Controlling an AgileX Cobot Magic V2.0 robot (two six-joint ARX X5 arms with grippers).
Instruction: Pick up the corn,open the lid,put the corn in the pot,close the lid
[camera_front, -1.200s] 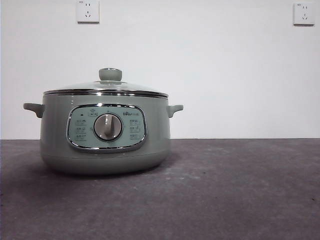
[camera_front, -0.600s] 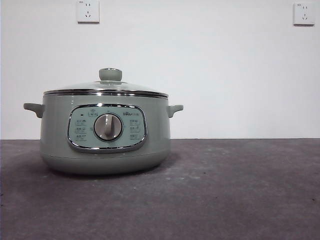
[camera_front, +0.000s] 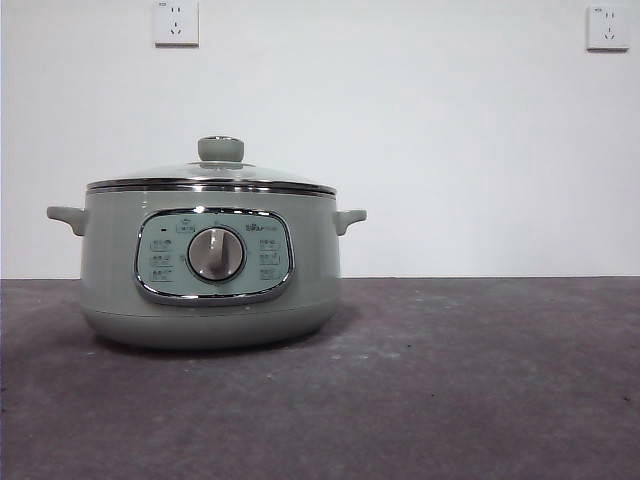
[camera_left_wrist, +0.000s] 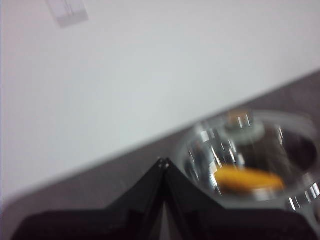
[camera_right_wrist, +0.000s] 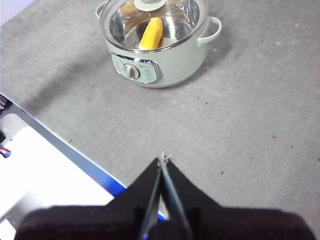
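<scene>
Right wrist view: corn (camera_right_wrist: 151, 33) lies inside the sage-green pot (camera_right_wrist: 170, 62), under the seated glass lid (camera_right_wrist: 150, 17). Right gripper (camera_right_wrist: 163, 161), jaws pressed together and empty, hangs well apart above the grey table (camera_right_wrist: 240, 125); left gripper (camera_left_wrist: 163, 163), likewise closed, is moving fast through the air, clear of the pot.

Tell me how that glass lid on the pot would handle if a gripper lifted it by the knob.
The lid is glass with a steel rim, so probably rigid, fairly heavy and breakable. Its small rounded knob may slip between jaws. Lifted off-centre, it would likely tilt.
</scene>
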